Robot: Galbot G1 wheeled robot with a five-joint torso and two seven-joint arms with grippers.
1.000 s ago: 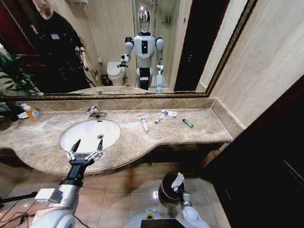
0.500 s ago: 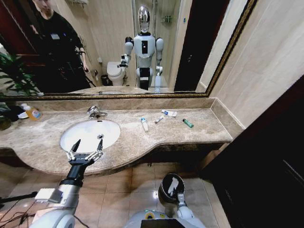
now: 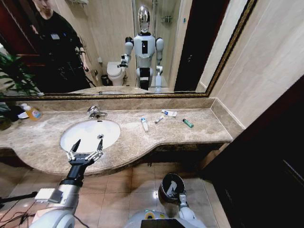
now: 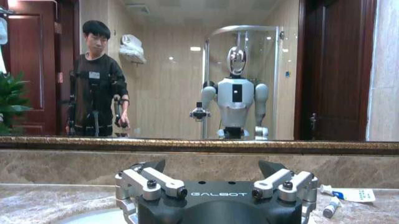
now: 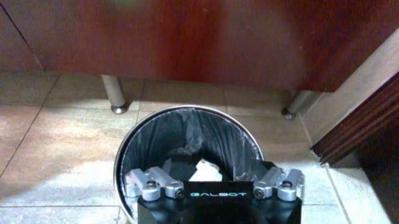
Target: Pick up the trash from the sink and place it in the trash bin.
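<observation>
The white packet (image 5: 204,171) has dropped from the right gripper (image 5: 213,184) into the trash bin (image 5: 148,140); its jaws stand apart. The left gripper (image 3: 85,151) hovers spread at the sink (image 3: 85,130) edge.

a bathroom, perhaps a hotel's: marble countertop (image 3: 199,127), sink (image 3: 88,134), wide mirror (image 3: 118,45).

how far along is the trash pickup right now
Done: a white packet lies in the trash bin, the right gripper open above it. In hand: nothing; the left gripper hovers open at the sink. Left: four toiletries on the countertop.
</observation>
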